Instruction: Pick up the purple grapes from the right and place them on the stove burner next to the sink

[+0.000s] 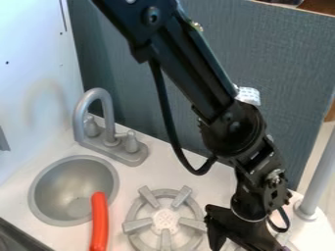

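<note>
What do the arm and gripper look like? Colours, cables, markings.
Arm: black, long straight segments, rounded joint housing, small metallic screws. Black cable loops loosely alongside; a shorter black loop sits near the wrist. White patterned tag above the joint. Gripper: black, angular.

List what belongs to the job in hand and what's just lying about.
Job: black two-finger gripper; small purple thing at its edge; perhaps round grey spoked burner nearby.
Lying about: curved orange-red tube; round grey sink; grey arched faucet.
</note>
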Tool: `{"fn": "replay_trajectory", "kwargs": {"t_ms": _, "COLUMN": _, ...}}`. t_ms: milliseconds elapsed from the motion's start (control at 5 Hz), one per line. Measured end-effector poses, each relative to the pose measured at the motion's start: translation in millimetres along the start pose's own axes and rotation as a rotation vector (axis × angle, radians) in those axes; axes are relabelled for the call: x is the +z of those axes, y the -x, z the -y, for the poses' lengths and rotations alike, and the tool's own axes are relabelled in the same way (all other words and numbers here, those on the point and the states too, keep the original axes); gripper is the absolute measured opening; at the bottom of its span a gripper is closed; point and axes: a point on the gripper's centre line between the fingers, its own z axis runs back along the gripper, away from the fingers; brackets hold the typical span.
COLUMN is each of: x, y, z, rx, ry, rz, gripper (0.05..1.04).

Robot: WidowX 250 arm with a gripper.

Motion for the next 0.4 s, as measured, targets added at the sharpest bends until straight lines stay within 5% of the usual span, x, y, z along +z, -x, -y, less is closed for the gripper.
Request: {"fn": "replay_trajectory", "kwargs": {"t_ms": 400, "x": 10.9, "y": -18.7, "z": 18.5, "rx": -0.077, "ry": 0.037, "rz": 0.052, "gripper": 1.009}}
